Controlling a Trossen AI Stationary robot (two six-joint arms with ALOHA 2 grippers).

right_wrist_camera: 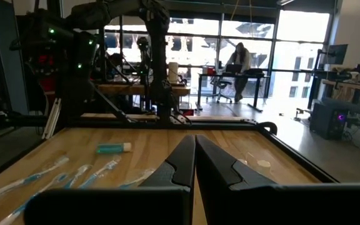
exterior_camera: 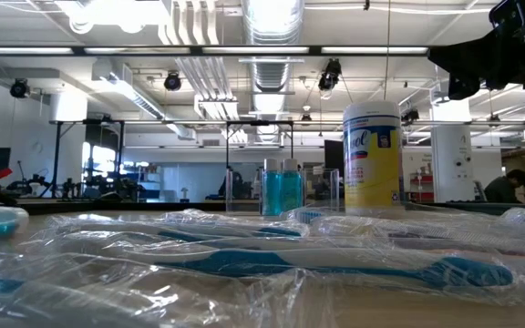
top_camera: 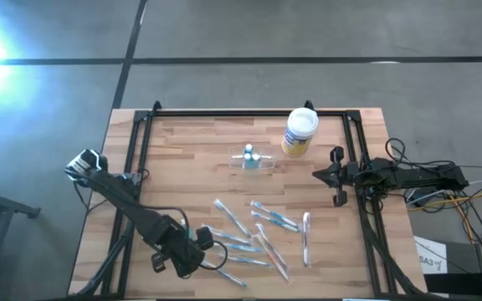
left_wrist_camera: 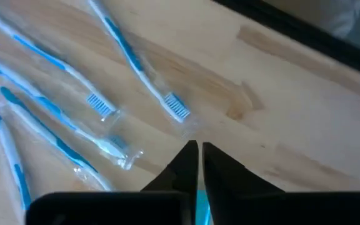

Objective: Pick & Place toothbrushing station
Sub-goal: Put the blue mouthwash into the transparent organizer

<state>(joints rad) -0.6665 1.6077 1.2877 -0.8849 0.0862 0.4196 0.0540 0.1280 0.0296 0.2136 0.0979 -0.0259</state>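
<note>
The toothbrushing station (top_camera: pixel 252 159), a small clear holder with blue pieces standing in it, rests on the wooden table near its far middle; it also shows in the low view (exterior_camera: pixel 285 191). Several blue-and-white toothbrushes in clear wrappers (top_camera: pixel 262 230) lie spread over the near middle. My left gripper (top_camera: pixel 197 251) points steeply down at the left end of that spread, almost shut, holding nothing. My right gripper (top_camera: pixel 326 176) waits shut at the table's right edge, holding nothing. My left gripper comes from above, slanting down, and its two fingers (left_wrist_camera: pixel 181 164) stand almost together. A strip of a teal tube on the table (left_wrist_camera: pixel 199 207) shows in the slit far back between them. The fingers hide the rest of the tube.
A round canister (top_camera: pixel 299 132) with a white lid and yellow label stands right of the station. A teal tube (right_wrist_camera: pixel 113 148) lies on the table's left part. Black frame rails (top_camera: pixel 145 142) run along the table's left, far and right sides. Bare wood lies between station and toothbrushes.
</note>
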